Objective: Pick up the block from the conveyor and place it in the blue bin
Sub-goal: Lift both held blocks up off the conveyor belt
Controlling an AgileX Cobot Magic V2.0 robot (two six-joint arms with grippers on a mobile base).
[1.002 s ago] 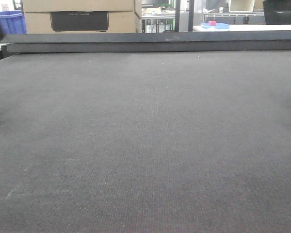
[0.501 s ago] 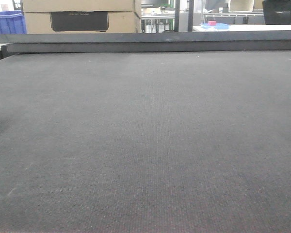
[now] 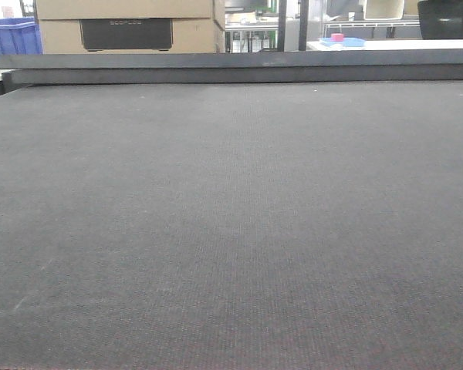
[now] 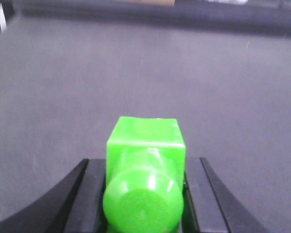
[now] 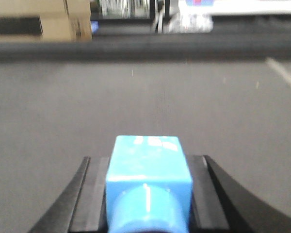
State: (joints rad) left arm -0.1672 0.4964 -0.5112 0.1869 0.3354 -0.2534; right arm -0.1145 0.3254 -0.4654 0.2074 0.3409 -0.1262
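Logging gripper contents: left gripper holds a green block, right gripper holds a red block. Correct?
Not quite: the right wrist view shows the right gripper holding a blue block, not red. The left gripper does hold a green block.

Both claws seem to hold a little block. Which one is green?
The one gripped by the left gripper is the green block; the right gripper holds a blue block instead.

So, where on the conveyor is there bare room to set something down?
The whole conveyor is bare, from the near edge to the far rail, side to side. Only the fingers are occupied: the left gripper holds a green block, the right gripper a blue block.
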